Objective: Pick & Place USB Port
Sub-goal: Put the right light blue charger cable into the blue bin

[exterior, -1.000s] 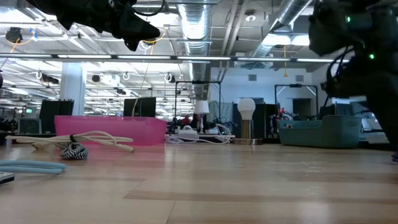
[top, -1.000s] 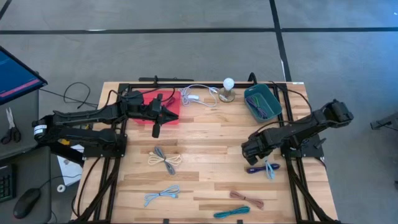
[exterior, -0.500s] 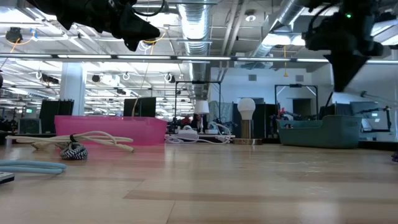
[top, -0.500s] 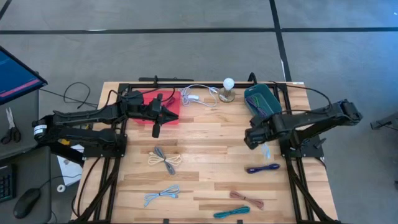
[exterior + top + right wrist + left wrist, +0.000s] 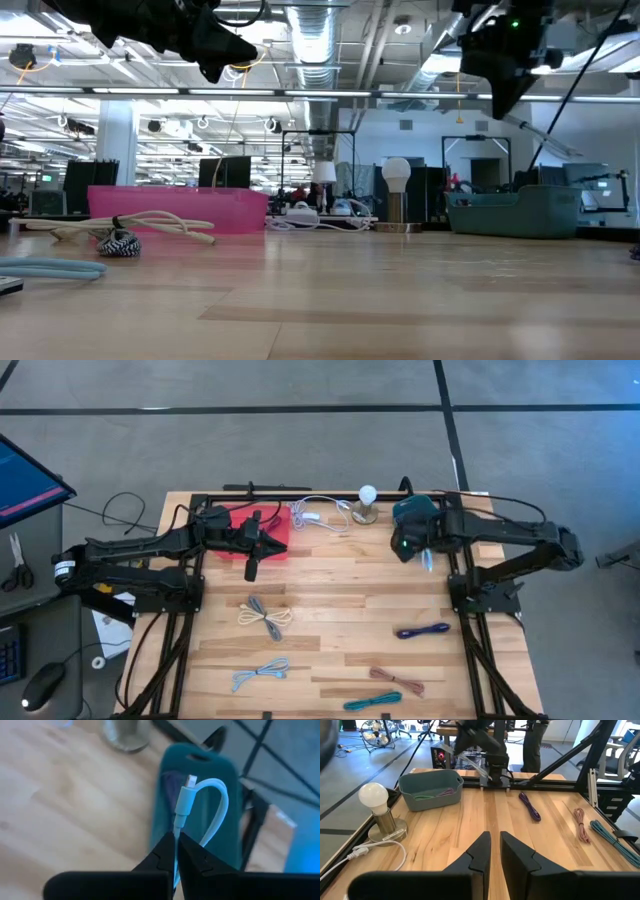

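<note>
A light blue USB cable [image 5: 215, 802] with a pale plug [image 5: 189, 782] is lifted over the teal bin [image 5: 200, 765] at the table's far right, and my right gripper [image 5: 176, 837] is shut on it. From above, that gripper [image 5: 408, 543] covers most of the bin [image 5: 432, 512], which holds purple and green cables [image 5: 437, 794]. My left gripper [image 5: 493, 851] hangs level over the pink bin [image 5: 232, 520] at the far left. It has only a narrow gap between its fingers and nothing in it. My right gripper pinches the cable just behind its plug [image 5: 180, 820] between the two fingers. The plug sticks out past the fingertips, and the cord bends back in a loop [image 5: 222, 795] beside them. The fingers slant downward. The cable is clear of the table, a short tail [image 5: 428, 560] hanging over the bin's edge.
Loose cables lie on the wood: purple [image 5: 424, 630], brown [image 5: 397, 680], teal [image 5: 372, 702], pale blue [image 5: 260, 672], grey and cream [image 5: 265, 617]. A bulb lamp [image 5: 368, 502] and a white cord [image 5: 318, 515] stand at the far edge between the two bins.
My right gripper has risen from the table's right side beside the purple cable and swung toward the far edge, ending over the teal bin and turning as it went. The light blue cable has come up with it, lifted clear; the purple cable stays.
</note>
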### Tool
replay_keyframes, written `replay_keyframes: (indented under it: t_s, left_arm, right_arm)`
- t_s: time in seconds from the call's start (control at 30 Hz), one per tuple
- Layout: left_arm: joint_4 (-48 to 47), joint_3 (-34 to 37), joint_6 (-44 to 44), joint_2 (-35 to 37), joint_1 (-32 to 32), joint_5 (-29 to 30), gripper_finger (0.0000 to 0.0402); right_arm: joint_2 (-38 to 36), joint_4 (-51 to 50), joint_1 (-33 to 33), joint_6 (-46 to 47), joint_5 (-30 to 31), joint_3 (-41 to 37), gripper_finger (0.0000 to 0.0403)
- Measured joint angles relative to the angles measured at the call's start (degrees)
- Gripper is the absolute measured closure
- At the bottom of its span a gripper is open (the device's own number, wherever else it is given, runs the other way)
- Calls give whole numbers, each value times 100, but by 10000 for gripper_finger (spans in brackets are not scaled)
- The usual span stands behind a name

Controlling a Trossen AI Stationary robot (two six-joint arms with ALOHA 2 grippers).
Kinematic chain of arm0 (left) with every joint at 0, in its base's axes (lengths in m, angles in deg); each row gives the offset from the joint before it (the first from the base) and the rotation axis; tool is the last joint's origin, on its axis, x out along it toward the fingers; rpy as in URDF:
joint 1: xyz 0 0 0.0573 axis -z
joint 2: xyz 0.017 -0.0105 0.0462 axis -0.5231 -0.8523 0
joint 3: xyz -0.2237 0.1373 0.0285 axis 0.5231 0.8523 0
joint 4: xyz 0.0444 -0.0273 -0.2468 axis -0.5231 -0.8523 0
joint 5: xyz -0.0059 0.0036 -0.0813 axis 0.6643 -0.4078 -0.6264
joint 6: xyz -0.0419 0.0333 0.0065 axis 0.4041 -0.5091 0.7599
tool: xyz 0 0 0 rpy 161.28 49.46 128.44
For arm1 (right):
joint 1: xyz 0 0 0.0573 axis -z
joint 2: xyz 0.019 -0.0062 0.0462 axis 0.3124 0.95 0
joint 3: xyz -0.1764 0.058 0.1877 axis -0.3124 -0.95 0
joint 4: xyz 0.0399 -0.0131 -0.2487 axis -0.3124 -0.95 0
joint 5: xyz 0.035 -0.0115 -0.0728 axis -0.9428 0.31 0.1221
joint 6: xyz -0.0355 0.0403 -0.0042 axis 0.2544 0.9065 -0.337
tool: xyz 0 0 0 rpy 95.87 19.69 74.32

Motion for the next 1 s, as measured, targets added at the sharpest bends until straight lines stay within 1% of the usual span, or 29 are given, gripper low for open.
replay_keyframes:
  t_s: [0.2, 0.4, 0.53, 0.77, 0.87, 1.0]
  left_arm:
    - [0, 0, 0, 0, -2, 0, 362]
    - [0, 0, 0, 0, -2, 1, 362]
    - [0, 0, 0, 0, -2, 1, 362]
    - [-2, 0, 0, 0, -2, 0, 362]
    - [-4, 0, 0, 0, -2, 2, 362]
    - [-7, 0, 0, 0, -2, 1, 362]
  right_arm:
    - [0, 195, 882, -756, 237, 207, 403]
    - [29, 1037, 1669, -1657, 227, 209, 403]
    - [51, 1436, 2081, -2056, 196, 209, 403]
    - [48, 1546, 2603, -2224, 148, 142, 403]
    - [50, 1669, 2764, -2247, -117, -47, 403]
    - [50, 1969, 2892, -2388, -160, -427, 403]
